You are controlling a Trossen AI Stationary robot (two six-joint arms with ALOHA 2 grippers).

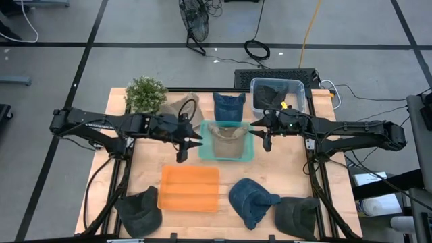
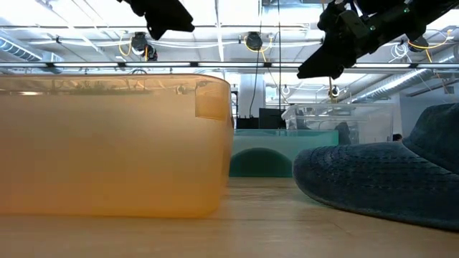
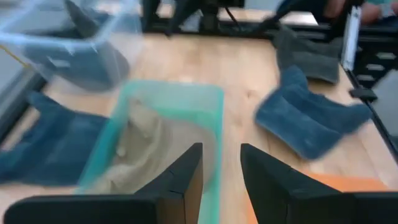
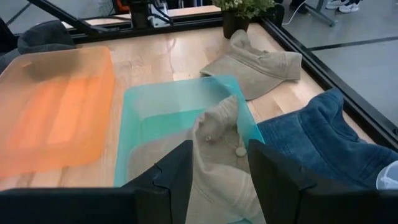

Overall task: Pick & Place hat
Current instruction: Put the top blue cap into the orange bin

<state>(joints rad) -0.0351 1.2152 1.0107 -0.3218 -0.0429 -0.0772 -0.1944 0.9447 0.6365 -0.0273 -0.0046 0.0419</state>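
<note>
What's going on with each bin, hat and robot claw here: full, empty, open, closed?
teal bin: holds a tan hat
orange bin: empty
clear bin: holds something dark
second tan hat: lying on table
blue hat: lying on table
left gripper: open, empty
right gripper: open, empty, above teal bin

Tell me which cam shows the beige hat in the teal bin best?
Right wrist view: the beige hat fills the teal bin, close, with its folds clear. High view shows it small from above; left wrist shows it blurred; low view shows only a dark shape through the bin's wall.
</note>
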